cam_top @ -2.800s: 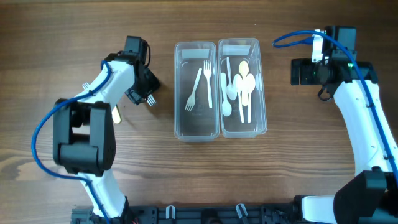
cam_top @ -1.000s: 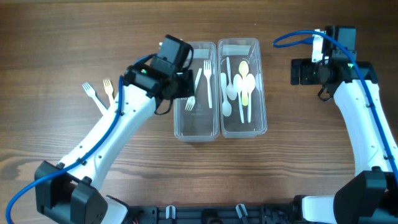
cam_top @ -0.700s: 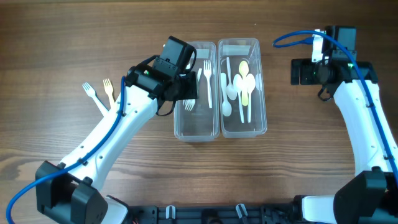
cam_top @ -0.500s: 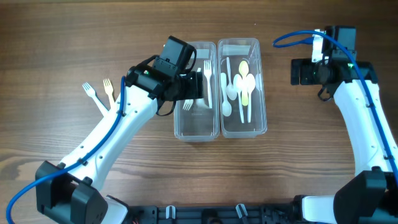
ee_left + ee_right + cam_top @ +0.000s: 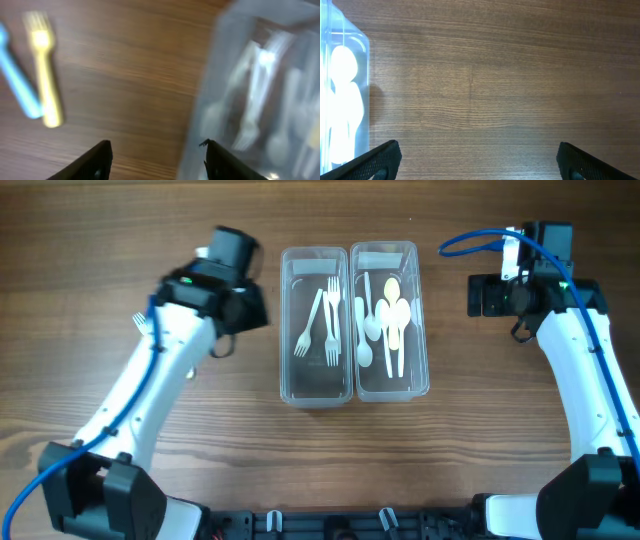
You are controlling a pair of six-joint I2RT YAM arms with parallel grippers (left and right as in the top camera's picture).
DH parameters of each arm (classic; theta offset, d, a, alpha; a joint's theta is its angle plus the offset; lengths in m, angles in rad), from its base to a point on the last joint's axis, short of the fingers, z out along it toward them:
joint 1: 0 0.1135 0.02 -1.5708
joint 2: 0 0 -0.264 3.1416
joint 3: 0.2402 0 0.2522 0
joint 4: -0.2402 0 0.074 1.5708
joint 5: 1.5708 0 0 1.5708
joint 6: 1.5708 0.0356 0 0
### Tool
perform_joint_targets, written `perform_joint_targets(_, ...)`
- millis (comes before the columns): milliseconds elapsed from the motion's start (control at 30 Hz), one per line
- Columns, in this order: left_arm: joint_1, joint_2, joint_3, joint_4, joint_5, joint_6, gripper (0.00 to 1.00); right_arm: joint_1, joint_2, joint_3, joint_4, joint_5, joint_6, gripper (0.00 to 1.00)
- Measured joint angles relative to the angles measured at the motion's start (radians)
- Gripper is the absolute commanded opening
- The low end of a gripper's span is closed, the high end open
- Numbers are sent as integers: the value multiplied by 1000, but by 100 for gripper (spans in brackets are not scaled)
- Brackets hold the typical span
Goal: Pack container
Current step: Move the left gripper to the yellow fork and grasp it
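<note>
The clear fork box [image 5: 317,385] sits mid-table [image 5: 320,210] with white forks [image 5: 330,320] inside, and the spoon box [image 5: 390,385] touches its right side. The left end effector [image 5: 155,150] hangs just left of the fork box, partly open and holding nothing, and a yellow fork [image 5: 45,85] and a blue fork [image 5: 17,85] lie further left, mostly hidden from above by the left arm [image 5: 150,390]. The right end effector [image 5: 477,150] is well to the right of the fork box, past the spoon box, wide open and also empty
</note>
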Motion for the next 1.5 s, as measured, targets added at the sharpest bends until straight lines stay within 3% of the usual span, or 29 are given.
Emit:
perform_joint_targets(200, 162, 0, 0, -30, -21, 0, 62, 0, 0, 0, 0, 0, 0, 100)
perform_joint_targets(467, 251, 22, 0, -7, -29, 13, 68, 0, 0, 0, 0, 0, 0, 100)
perform_joint_targets(600, 295, 131, 0, 15, -29, 43, 68, 0, 0, 0, 0, 0, 0, 100)
perform_joint_targets(900, 322, 322, 0, 73, -27, 141, 60, 0, 0, 0, 0, 0, 0, 100)
perform_joint_targets(1000, 327, 350, 0, 91, -16, 167, 65, 0, 0, 0, 0, 0, 0, 100)
perform_joint_targets(1500, 423, 368, 0, 137, 95, 262, 64, 0, 0, 0, 0, 0, 0, 100)
